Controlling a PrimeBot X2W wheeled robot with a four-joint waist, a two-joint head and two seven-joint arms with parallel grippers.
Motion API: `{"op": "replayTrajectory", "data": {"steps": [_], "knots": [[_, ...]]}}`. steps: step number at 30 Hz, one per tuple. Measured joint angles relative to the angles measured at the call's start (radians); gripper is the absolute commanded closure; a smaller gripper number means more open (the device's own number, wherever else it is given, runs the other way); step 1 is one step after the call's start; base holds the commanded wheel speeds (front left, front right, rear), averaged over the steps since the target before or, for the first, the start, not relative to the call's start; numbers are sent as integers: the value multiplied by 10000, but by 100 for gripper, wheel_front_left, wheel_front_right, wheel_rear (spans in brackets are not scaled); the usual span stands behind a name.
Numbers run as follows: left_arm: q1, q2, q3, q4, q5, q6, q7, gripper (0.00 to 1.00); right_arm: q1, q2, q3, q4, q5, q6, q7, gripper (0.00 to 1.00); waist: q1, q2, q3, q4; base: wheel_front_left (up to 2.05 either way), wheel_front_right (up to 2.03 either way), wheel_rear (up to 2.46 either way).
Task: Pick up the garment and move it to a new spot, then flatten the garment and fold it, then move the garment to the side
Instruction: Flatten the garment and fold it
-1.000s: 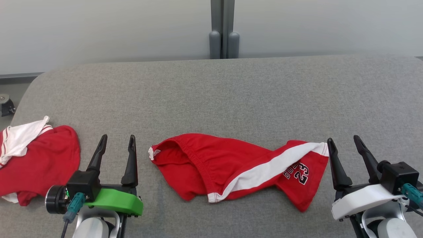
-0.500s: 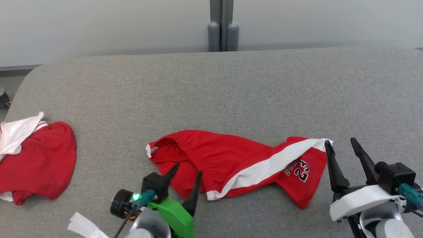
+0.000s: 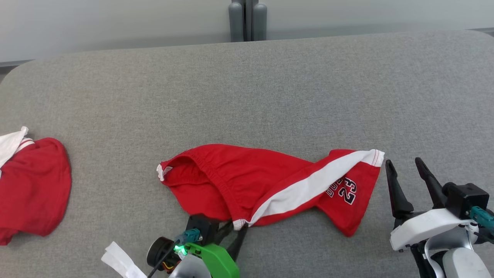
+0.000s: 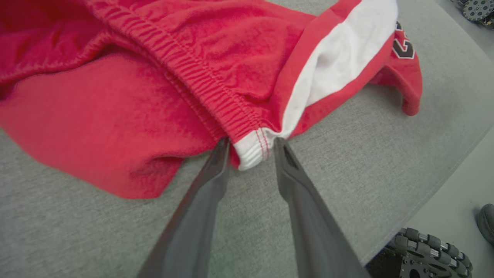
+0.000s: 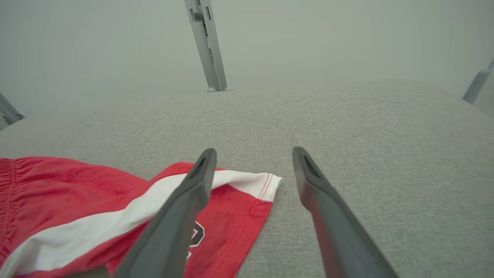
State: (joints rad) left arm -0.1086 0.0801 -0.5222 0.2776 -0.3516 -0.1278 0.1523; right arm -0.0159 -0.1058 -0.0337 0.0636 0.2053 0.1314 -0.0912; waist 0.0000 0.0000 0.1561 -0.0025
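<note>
The garment, red shorts with a white side stripe and the number 23, lies crumpled across the middle of the grey table. My left gripper is at its near edge. In the left wrist view the fingertips straddle the white waistband corner of the garment. The jaws are narrowed with a gap still between them, and that corner fills the gap. My right gripper stands open just right of the striped leg hem. In the right wrist view that gripper hovers over the hem corner of the garment.
A second red and white garment lies at the table's left edge. A white tag shows by my left arm. Grey posts stand behind the table. Wheels sit on the floor below the near table edge.
The camera has tilted down. My left gripper swung right from beside the garment to its near waistband corner and its jaws have narrowed around it. The right gripper has hardly moved.
</note>
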Motion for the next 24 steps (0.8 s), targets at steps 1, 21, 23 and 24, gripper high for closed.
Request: {"op": "replayTrajectory", "data": {"steps": [1,21,23,24], "knots": [[-63,21,-6,42,-12,-2,-10,100,-55,-77,-50,198,59,0,0,0,0,1,42,-11,0,0,0],[-932,242,-268,84,-71,-12,-734,100,-2976,-1394,1578,5331,1572,0,-564,80,0,0,948,575,0,0,0],[-944,242,-268,38,-63,-10,-905,100,-3107,-1490,1772,5545,1772,0,-523,100,0,0,981,648,0,0,0],[-983,247,-263,-23,-36,-10,-1028,100,-3198,-1592,1841,5599,1885,0,-708,100,0,0,988,693,0,0,0]]}}
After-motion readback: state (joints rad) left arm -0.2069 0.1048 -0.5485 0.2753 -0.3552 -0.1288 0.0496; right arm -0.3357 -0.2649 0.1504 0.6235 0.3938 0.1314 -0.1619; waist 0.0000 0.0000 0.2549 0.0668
